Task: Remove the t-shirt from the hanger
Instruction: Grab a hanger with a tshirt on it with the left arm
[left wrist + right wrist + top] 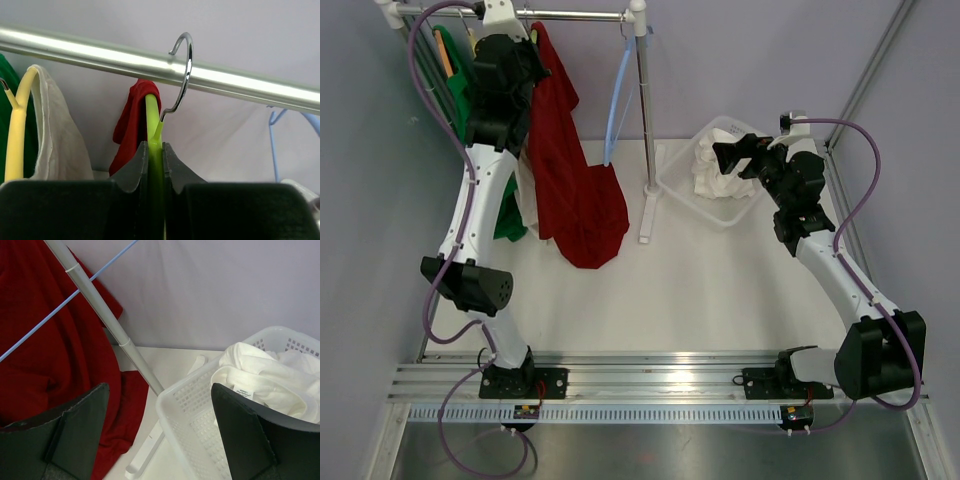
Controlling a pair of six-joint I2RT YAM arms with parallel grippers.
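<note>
A red t-shirt [575, 190] hangs from a lime-green hanger [152, 120], whose metal hook [184, 70] sits over the silver rail [240, 85]. My left gripper [156, 150] is shut on the green hanger's neck just below the hook; in the top view it [527, 48] is up at the rail, beside the shirt's collar. Only a red fold [131, 125] of the shirt shows behind the hanger there. My right gripper [740, 150] hovers open over the basket, holding nothing; its wrist view [160, 405] shows the shirt [45, 340] off to the left.
A white basket [715, 205] of white clothes [270, 375] stands right of the rack's upright pole [100, 305]. An empty blue hanger [617, 95] hangs right of the shirt. Left of it are a yellow hanger [17, 120] with a white garment [55, 140], and a green garment [460, 100].
</note>
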